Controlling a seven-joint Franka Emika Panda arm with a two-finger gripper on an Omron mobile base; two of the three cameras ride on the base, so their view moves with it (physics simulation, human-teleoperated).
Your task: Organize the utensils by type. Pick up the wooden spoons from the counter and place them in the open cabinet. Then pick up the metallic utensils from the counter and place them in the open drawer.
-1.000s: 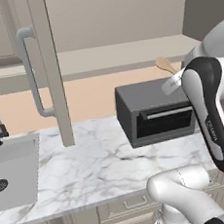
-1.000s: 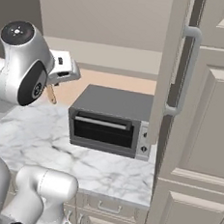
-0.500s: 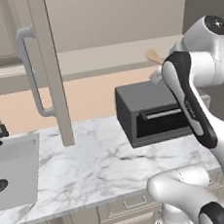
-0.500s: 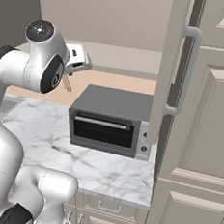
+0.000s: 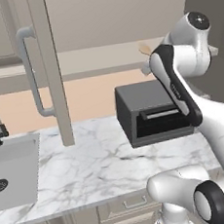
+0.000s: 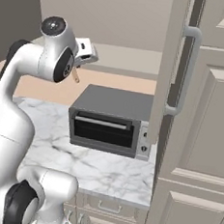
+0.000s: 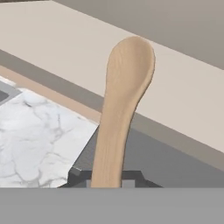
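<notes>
My gripper (image 7: 109,181) is shut on the handle of a pale tan wooden spoon (image 7: 124,109), whose bowl points away from the hand toward the beige shelf (image 7: 183,92) of the open cabinet. In the left base view the wooden spoon (image 5: 144,48) sticks out past my raised arm, level with the shelf (image 5: 99,61). The right base view has the gripper (image 6: 78,66) high above the counter (image 6: 94,165) with the wooden spoon (image 6: 76,75) in it. The metallic utensils and the open drawer are out of view.
A dark grey toaster oven (image 5: 148,110) (image 6: 113,119) stands on the marble counter (image 5: 90,170) right under the hand. The open cabinet door (image 5: 45,67) (image 6: 174,66) juts out with its bar handle. A sink (image 5: 12,168) lies at the left.
The arm has risen and swung in toward the cabinet shelf, carrying the wooden spoon up and back over the toaster oven. The grip has not changed.
</notes>
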